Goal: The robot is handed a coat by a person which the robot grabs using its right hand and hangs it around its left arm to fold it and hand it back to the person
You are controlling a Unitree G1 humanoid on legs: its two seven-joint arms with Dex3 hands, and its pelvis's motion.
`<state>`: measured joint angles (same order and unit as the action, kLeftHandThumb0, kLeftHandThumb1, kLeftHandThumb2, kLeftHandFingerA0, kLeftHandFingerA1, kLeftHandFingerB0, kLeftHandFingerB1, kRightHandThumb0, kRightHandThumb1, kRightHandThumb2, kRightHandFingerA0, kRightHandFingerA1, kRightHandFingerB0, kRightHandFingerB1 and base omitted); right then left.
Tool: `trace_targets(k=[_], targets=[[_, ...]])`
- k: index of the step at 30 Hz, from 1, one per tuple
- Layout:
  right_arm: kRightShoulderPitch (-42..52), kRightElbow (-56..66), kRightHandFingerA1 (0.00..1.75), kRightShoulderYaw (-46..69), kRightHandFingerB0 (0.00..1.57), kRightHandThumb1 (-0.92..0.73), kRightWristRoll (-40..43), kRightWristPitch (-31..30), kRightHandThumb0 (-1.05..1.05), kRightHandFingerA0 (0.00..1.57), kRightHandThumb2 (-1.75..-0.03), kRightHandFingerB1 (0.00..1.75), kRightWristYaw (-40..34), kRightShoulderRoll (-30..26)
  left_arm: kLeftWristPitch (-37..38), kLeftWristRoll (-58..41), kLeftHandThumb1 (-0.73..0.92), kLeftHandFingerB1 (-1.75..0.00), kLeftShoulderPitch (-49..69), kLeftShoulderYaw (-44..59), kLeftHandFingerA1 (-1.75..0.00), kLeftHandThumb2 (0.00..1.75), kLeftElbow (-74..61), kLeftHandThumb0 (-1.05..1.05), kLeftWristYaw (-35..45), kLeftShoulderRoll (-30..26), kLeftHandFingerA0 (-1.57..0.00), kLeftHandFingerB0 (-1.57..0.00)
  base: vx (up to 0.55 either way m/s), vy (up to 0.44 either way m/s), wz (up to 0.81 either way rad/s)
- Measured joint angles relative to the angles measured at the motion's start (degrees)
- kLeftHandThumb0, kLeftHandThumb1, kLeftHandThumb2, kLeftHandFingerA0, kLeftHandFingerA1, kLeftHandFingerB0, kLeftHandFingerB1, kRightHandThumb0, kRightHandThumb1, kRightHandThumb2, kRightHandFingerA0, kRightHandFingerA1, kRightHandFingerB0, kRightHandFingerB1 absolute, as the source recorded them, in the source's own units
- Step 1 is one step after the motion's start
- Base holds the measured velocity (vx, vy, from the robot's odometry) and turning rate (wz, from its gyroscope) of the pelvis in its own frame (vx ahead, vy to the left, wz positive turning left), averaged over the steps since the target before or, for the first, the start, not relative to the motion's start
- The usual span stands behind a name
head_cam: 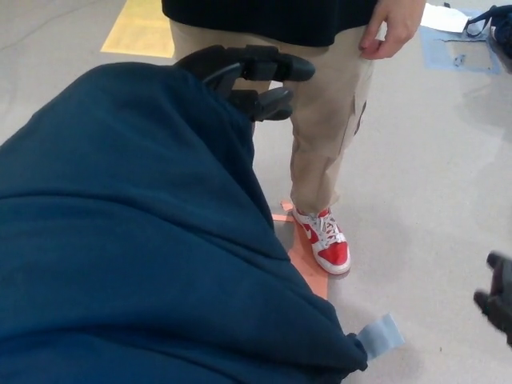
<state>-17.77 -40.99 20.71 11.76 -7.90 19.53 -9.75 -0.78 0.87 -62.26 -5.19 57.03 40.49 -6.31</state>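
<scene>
Left robot hand (246, 78) extended forward, fingers apart.

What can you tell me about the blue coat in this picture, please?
The coat is dark blue, of soft, thick, matte cloth, with no buttons or zip showing. It lies draped in broad folds over the robot's left arm, hiding the arm and filling the picture's left and bottom. Only the left hand sticks out past its upper edge, open and empty. The right hand is clear of it.

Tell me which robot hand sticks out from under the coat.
The left hand, poking out of the blue coat; the right hand is bare, far from it.
</scene>
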Motion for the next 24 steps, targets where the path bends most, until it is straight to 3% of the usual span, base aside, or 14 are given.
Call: trace_targets(k=[5,12,13,15,16,17,18,21,22,24], targets=[[2.20,7.23,0.33,3.34,0.11,-0.80,2.99,4.02,-0.78,0.00,-1.11,0.29,2.05,2.88,0.00,-0.19,0.80,-0.30,0.46,0.62,-0.31,0.65,-2.09,-0.76,0.64,-0.02,-0.24,-0.24,0.00,0.000,0.00],[6.19,16.19,0.34,2.88,0.12,-0.82,3.97,10.59,-0.74,0.00,-1.13,0.29,2.79,5.81,-0.02,-0.84,0.80,-0.29,2.14,1.57,-0.31,0.65,-5.23,-0.75,1.67,-0.06,-0.24,-0.23,0.00,0.000,0.00],[6.57,16.75,0.25,2.71,0.04,-0.92,3.95,11.42,-0.68,0.03,-0.79,0.23,2.78,5.87,-0.03,-0.96,0.81,-0.29,2.34,1.60,-0.31,0.65,-5.59,-0.75,1.81,-0.07,-0.24,-0.23,0.00,0.000,0.00],[7.59,17.68,0.25,2.35,0.05,-0.92,3.93,13.60,-0.69,0.03,-0.78,0.22,2.77,6.00,-0.06,-1.29,0.78,-0.29,2.82,1.69,-0.31,0.65,-6.70,-0.76,2.15,-0.11,-0.23,-0.21,0.00,0.000,0.00],[7.78,17.74,0.34,2.31,0.01,-0.81,3.93,14.04,-0.70,0.06,-1.06,0.27,2.77,6.00,-0.06,-1.34,0.80,-0.30,2.91,1.71,-0.31,0.64,-6.91,-0.76,2.22,-0.11,-0.23,-0.22,0.00,0.000,0.00],[8.24,17.75,0.34,2.26,0.01,-0.81,3.93,15.18,-0.70,0.06,-1.06,0.27,2.75,6.00,-0.09,-1.56,0.80,-0.30,3.12,1.75,-0.31,0.64,-7.37,-0.76,2.43,-0.14,-0.23,-0.22,0.00,0.000,0.00],[8.52,17.75,0.26,2.23,0.05,-0.91,3.93,15.93,-0.68,0.04,-0.77,0.23,2.73,6.00,-0.12,-1.69,0.80,-0.30,3.32,1.78,-0.31,0.64,-7.68,-0.76,2.54,-0.16,-0.23,-0.21,0.00,0.000,0.00],[9.11,17.02,0.26,2.12,0.07,-0.92,3.85,18.31,-0.70,0.07,-0.74,0.21,2.49,5.96,-0.39,-2.07,0.79,-0.29,3.97,1.83,-0.31,0.64,-8.58,-0.75,2.93,-0.22,-0.25,-0.21,0.00,0.000,0.00],[9.13,16.50,0.36,2.08,0.11,-0.80,3.81,18.87,-0.70,0.00,-1.11,0.30,2.40,5.92,-0.52,-2.18,0.79,-0.30,4.09,1.86,-0.31,0.64,-8.79,-0.75,3.01,-0.21,-0.26,-0.24,0.00,0.000,0.00],[9.12,15.24,0.35,2.03,0.09,-0.82,3.76,20.01,-0.70,0.00,-1.12,0.29,2.18,5.77,-0.83,-2.36,0.80,-0.29,4.28,1.94,-0.31,0.65,-9.15,-0.74,3.12,-0.21,-0.24,-0.23,0.00,0.000,0.00]])
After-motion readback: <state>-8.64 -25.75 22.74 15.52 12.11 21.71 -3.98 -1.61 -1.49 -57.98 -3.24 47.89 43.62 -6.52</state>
